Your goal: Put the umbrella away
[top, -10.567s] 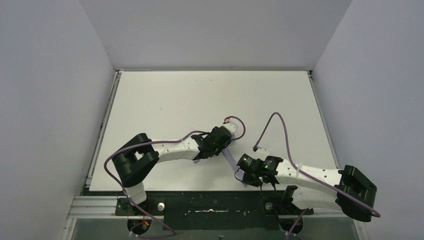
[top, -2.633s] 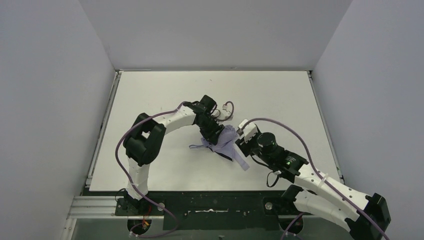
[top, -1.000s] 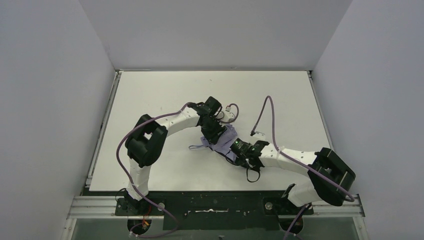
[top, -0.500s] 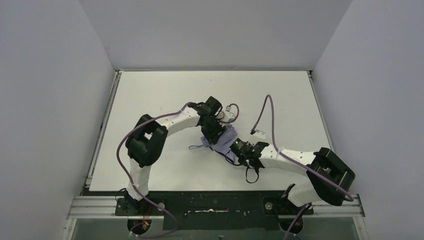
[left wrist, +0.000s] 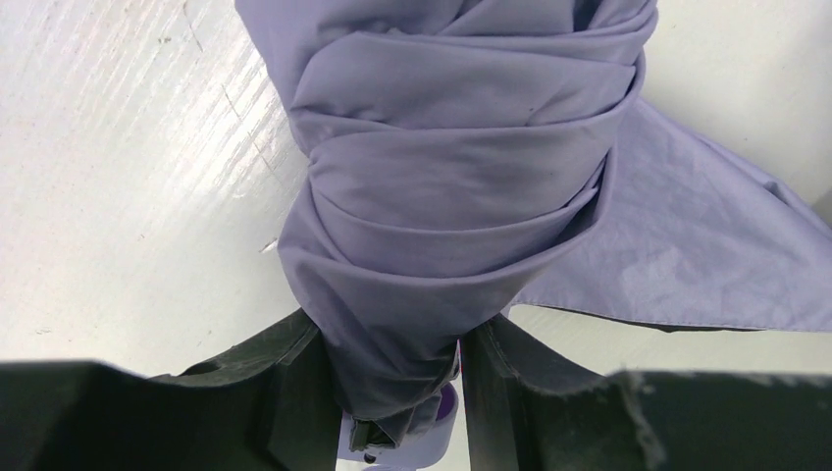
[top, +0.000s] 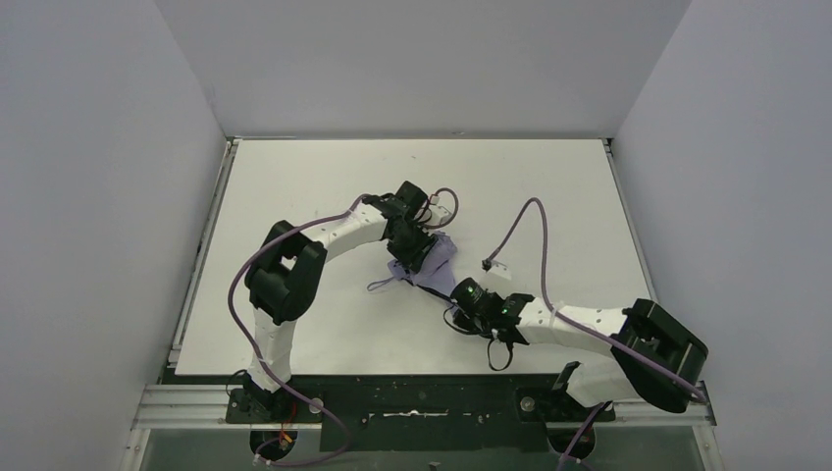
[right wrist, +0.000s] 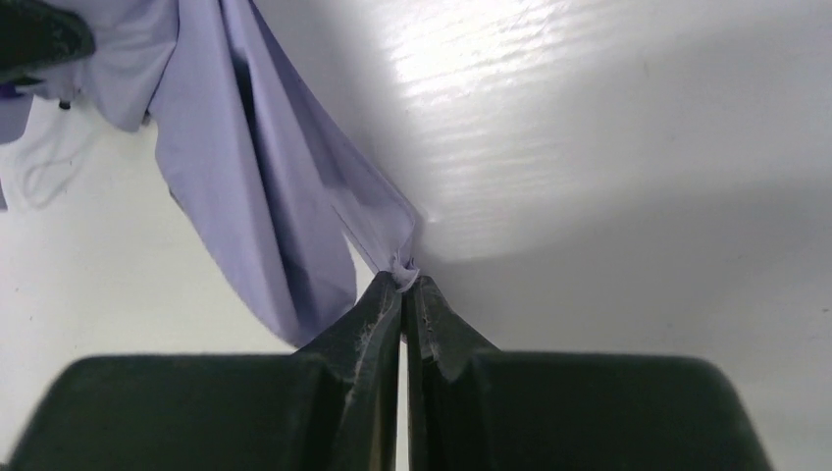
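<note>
The umbrella (top: 429, 259) lies at mid-table as a twisted pale lavender bundle (left wrist: 461, 196) with one loose flap. My left gripper (top: 412, 243) is shut round the bundle's narrow end (left wrist: 397, 343), one black finger (left wrist: 280, 388) on each side. The lavender knob handle (left wrist: 437, 432) shows just below. My right gripper (top: 459, 294) sits at the near right of the umbrella. Its jaws are pressed together (right wrist: 404, 285) on the small tip of a loose fabric panel (right wrist: 265, 186), which is drawn taut. A thin strap (top: 381, 286) trails to the left.
The white table (top: 324, 177) is boxed in by grey walls on three sides. A purple cable (top: 518, 228) loops above the right forearm, and another curls by the left wrist (top: 443, 201). Both arm bases stand on the black rail at the near edge.
My right gripper has gone from open to shut on the fabric tip. The left gripper has shifted slightly away and left with the bundle, so the loose panel now stretches between the two.
</note>
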Robot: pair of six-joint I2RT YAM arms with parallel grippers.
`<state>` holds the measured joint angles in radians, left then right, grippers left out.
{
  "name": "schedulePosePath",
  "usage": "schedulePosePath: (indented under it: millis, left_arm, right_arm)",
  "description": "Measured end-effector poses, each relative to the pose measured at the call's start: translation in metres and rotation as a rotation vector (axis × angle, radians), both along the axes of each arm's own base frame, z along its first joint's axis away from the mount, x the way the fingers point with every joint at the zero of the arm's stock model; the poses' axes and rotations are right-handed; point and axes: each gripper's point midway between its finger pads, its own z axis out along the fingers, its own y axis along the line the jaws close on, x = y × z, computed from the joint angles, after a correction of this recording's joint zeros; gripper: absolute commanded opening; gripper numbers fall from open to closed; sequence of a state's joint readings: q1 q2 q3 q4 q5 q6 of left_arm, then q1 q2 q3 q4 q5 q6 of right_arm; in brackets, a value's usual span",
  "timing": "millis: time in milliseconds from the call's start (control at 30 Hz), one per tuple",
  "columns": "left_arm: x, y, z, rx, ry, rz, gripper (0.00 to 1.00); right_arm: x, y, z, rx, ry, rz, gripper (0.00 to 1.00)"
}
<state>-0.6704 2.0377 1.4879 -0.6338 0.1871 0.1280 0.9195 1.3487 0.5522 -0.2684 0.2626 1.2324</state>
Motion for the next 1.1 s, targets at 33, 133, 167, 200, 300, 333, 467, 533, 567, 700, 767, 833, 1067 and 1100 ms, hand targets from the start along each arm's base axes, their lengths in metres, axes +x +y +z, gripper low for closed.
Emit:
schedulePosePath:
  millis: [33, 133, 167, 200, 300, 333, 467, 533, 567, 700, 767, 833, 1067, 1100]
  left_arm:
    - [0.0, 0.001, 0.0, 0.0, 0.003, 0.009, 0.0]
    - [-0.001, 0.002, 0.0, 0.003, 0.012, 0.019, 0.0]
    - [-0.002, 0.002, 0.0, 0.005, 0.015, 0.021, 0.0]
    - [-0.002, 0.002, 0.0, 0.007, 0.017, 0.022, 0.0]
    - [-0.003, 0.004, 0.0, 0.014, 0.019, 0.023, 0.0]
    - [-0.003, 0.004, 0.0, 0.017, 0.021, 0.024, 0.0]
    - [-0.006, 0.007, 0.0, 0.026, 0.031, 0.025, 0.0]
    - [-0.007, 0.008, 0.0, 0.029, 0.033, 0.026, 0.0]
    - [-0.008, 0.008, 0.0, 0.03, 0.034, 0.026, 0.0]
    - [-0.011, 0.006, 0.0, 0.057, -0.003, 0.014, 0.0]
    - [-0.014, 0.005, 0.001, 0.077, -0.048, 0.004, 0.0]
    - [-0.018, 0.004, 0.001, 0.094, -0.102, -0.008, 0.0]
    - [-0.027, 0.0, 0.002, 0.148, -0.264, -0.049, 0.0]
    - [-0.025, 0.001, 0.002, 0.16, -0.285, -0.048, 0.0]
  right_arm:
    - [-0.003, 0.003, 0.0, 0.014, 0.004, 0.008, 0.0]
    - [-0.011, 0.006, 0.0, 0.042, 0.012, 0.021, 0.0]
    - [-0.013, 0.007, 0.0, 0.046, 0.013, 0.02, 0.0]
    - [-0.014, 0.007, 0.0, 0.051, 0.015, 0.019, 0.0]
    - [-0.018, 0.007, 0.0, 0.059, 0.017, 0.017, 0.0]
    - [-0.02, 0.007, 0.001, 0.063, 0.018, 0.015, 0.0]
    - [-0.027, 0.004, 0.002, 0.082, 0.014, 0.007, 0.0]
    - [-0.03, 0.002, 0.002, 0.093, 0.009, 0.0, 0.0]
    - [-0.031, 0.0, 0.002, 0.098, 0.005, -0.007, 0.0]
    - [-0.033, -0.005, -0.001, 0.116, -0.014, -0.013, 0.0]
    - [-0.033, -0.007, -0.001, 0.115, -0.02, -0.008, 0.0]
    - [-0.035, -0.009, 0.0, 0.109, -0.026, 0.006, 0.0]
    - [-0.04, -0.013, 0.012, 0.139, -0.077, 0.074, 0.25]
    - [-0.043, -0.016, 0.012, 0.129, -0.075, 0.094, 0.3]
